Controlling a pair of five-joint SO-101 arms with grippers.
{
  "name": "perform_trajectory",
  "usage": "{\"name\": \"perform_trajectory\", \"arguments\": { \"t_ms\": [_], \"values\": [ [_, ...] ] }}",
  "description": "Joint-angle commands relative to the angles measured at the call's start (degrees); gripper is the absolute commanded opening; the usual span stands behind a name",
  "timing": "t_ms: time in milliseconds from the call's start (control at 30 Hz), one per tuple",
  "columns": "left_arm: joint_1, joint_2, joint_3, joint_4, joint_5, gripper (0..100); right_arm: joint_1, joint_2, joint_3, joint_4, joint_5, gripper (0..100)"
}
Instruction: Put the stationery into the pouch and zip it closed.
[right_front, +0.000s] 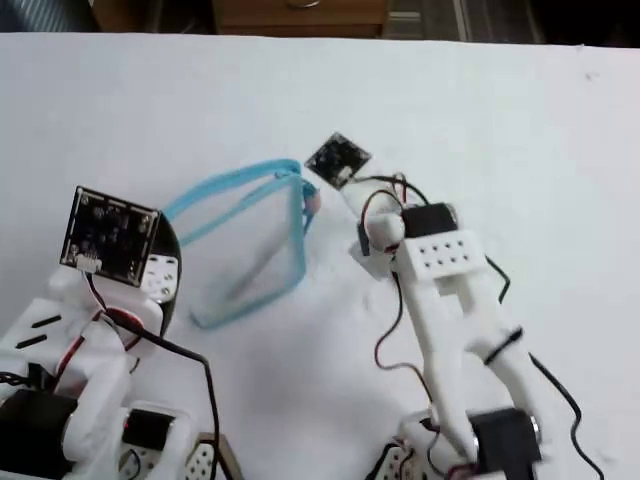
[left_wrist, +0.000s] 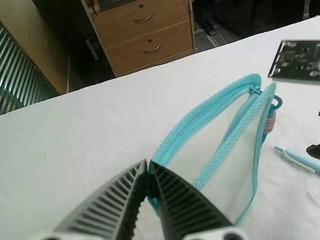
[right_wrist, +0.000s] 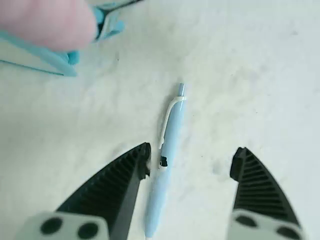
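Pen (right_wrist: 169, 142), pale blue, slim, probably light and slippery, lies between the wide-open jaws of my right gripper (right_wrist: 192, 152), best pinched mid-barrel, while my left gripper (left_wrist: 148, 166) clamps the zipper edge of the floppy pouch (left_wrist: 225, 150).

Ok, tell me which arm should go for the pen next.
The right arm, most likely. The right gripper hangs open directly over the pen on the table, while the left gripper is shut on the rim of the pouch, holding it open.
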Motion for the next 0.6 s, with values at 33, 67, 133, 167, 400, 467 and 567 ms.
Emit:
{"name": "perform_trajectory", "arguments": {
  "t_ms": [33,67,133,167,400,467,567],
  "values": [
    [-0.1,0.1,0.2,0.5,-0.3,2,2.2,9.9,0.7,-7.0,0.6,25.5],
    [-0.1,0.1,0.2,0.5,-0.3,2,2.6,12.0,0.6,-8.1,0.1,25.5],
    [-0.1,0.1,0.4,0.4,-0.3,2,2.7,15.5,0.3,-9.6,-1.8,25.5],
    [-0.1,0.1,0.5,0.3,-0.3,2,2.5,16.9,0.1,-10.2,-2.4,25.5],
    [-0.1,0.1,0.2,0.5,-0.3,2,3.2,22.5,0.0,-13.3,-2.5,20.9],
    [-0.1,0.1,0.2,0.5,-0.3,2,3.4,22.9,0.0,-13.3,-2.5,12.7],
    [-0.1,0.1,0.2,0.4,-0.3,2,3.4,22.5,0.0,-13.3,-2.6,0.9]
  ]
}}
